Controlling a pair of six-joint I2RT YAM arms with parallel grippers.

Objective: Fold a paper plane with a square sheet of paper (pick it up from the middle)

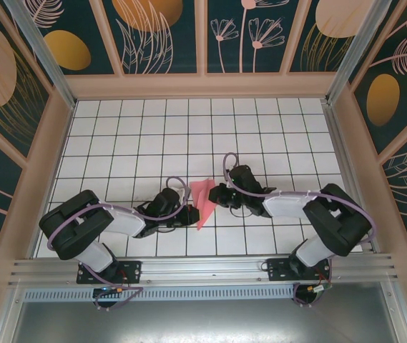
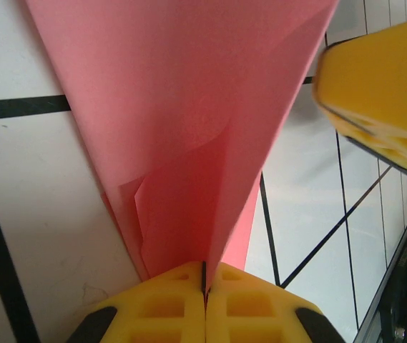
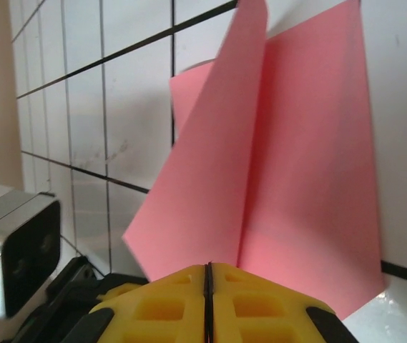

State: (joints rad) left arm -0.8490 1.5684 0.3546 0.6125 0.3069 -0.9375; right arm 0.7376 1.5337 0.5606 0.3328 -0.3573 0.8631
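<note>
Between the arms, the creased salmon-pink paper plane (image 1: 202, 197) runs near-to-far, tip toward the bases; only the left gripper (image 2: 204, 271) clamps it.

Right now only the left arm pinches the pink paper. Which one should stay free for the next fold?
Right, likely. The left fingers clamp the pink paper at its narrow end, where layers converge: a steady anchor. The right fingers hover empty by the wide end, beside the loose flaps.
</note>
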